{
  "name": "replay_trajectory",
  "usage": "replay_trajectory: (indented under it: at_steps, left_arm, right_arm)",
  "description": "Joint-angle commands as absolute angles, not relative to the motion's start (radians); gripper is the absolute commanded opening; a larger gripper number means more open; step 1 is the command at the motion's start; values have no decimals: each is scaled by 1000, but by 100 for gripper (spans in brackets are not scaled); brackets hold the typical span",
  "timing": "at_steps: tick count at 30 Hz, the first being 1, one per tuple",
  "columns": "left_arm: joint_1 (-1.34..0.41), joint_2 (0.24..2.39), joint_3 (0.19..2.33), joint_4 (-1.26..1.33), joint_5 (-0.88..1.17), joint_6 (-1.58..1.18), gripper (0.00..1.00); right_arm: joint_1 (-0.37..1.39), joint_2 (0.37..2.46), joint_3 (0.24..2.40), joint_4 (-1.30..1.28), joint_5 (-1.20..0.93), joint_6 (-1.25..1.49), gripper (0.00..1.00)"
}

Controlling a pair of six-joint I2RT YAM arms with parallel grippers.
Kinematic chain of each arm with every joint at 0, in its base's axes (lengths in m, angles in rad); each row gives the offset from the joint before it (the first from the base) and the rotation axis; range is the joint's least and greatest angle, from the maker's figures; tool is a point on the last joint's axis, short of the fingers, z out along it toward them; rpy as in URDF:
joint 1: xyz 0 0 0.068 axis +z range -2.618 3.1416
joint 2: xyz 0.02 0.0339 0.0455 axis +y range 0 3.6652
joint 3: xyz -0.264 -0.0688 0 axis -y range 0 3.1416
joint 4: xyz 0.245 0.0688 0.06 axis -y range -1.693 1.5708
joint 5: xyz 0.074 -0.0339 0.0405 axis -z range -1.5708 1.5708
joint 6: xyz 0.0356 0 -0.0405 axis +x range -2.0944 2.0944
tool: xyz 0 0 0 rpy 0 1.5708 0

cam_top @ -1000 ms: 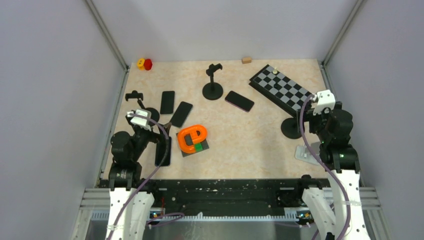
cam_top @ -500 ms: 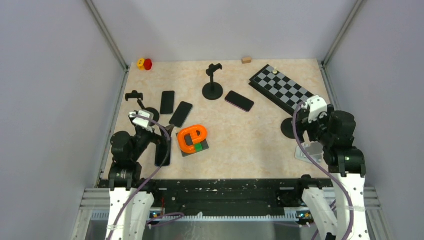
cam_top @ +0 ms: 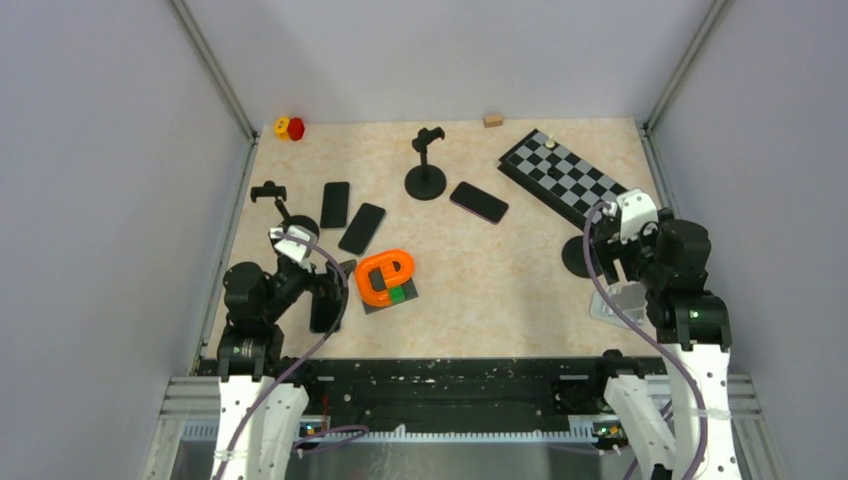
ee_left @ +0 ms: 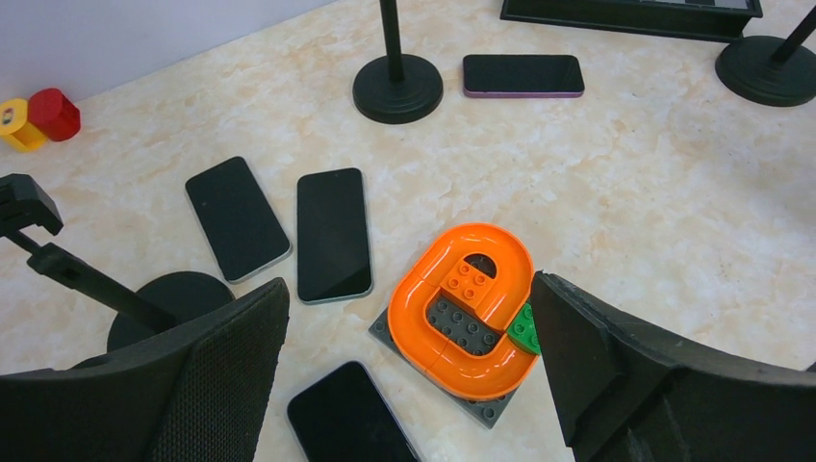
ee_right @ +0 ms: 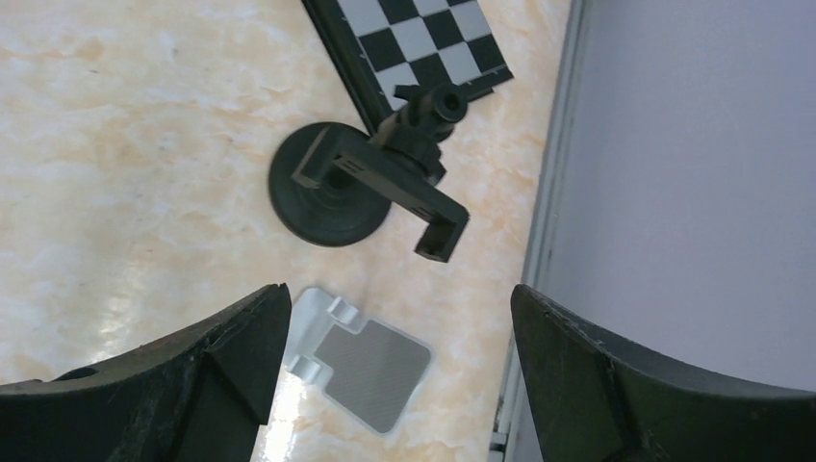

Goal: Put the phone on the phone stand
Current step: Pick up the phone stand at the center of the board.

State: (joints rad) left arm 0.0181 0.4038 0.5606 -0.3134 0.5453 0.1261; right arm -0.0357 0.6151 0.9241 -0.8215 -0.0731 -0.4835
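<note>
Left jaws and right jaws both stand wide apart, holding nothing. The nearest phone [ee_left: 346,419] lies flat at eight o'clock on the counter [ee_left: 625,192], close by my left jaws. I judge it thin, stiff, glossy and slippery, so I'd pinch across its long edges.

Left wrist view: the nearest phone [ee_left: 344,419] is cut off by the bottom edge, and the chessboard [ee_left: 630,8] by the top edge. Top view: the right arm [cam_top: 682,272] hides part of the right phone stand [cam_top: 572,258]. The piece [cam_top: 549,143] on the chessboard is too small to identify.
</note>
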Motion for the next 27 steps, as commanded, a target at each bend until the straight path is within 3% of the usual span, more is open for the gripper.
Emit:
replay_trajectory:
  at_steps: [1, 19, 27]
  left_arm:
    - [24, 405, 585, -301, 592, 150, 99]
    - [25, 403, 582, -308, 615, 158, 99]
    - [25, 406, 582, -308, 618, 160, 99]
  right_arm:
    - [-29, 680, 929, -762, 118, -531, 83]
    - [-28, 972, 1009, -676, 78, -593, 67]
    - [-29, 1011, 1071, -695, 8, -618, 46]
